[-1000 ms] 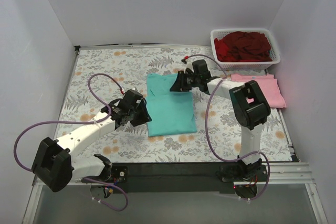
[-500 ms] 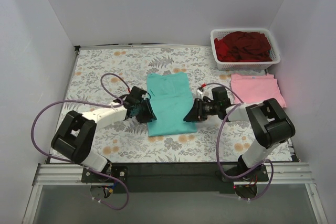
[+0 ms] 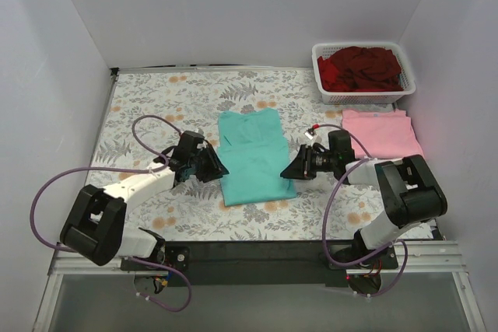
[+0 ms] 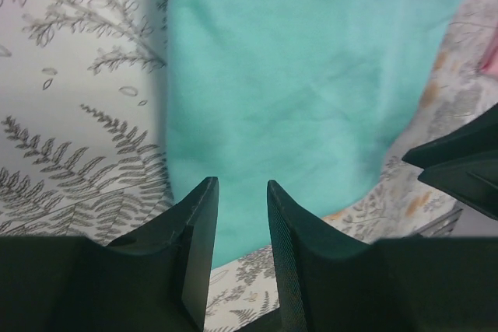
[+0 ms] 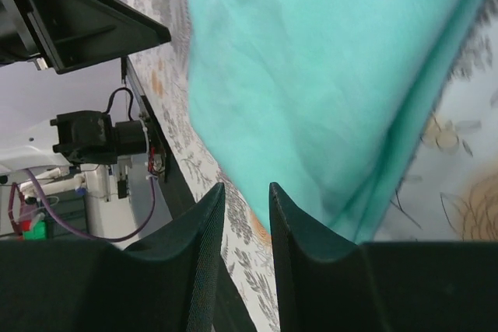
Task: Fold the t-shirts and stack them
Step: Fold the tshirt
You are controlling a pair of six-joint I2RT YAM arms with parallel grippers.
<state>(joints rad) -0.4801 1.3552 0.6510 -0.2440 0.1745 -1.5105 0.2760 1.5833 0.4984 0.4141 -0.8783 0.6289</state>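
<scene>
I see 1 white basket (image 3: 362, 97) at the far right corner. It sits on my leaf-patterned tablecloth (image 3: 156, 95).

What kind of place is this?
Most likely a robotics lab test cell: plain white walls box in the table, the left arm and right arm are bolted at its near edge, and a teal t-shirt and pink t-shirt lie laid out.

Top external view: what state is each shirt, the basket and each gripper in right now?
Basket: upright, filled.
Dark red t-shirts: unfolded heap inside the Basket.
Pink t-shirt: folded, lying flat just in front of the Basket.
Teal-green t-shirt: folded, lying flat mid-table.
Left gripper: slightly open, gripping nothing.
Right gripper: slightly open, gripping nothing.
</scene>
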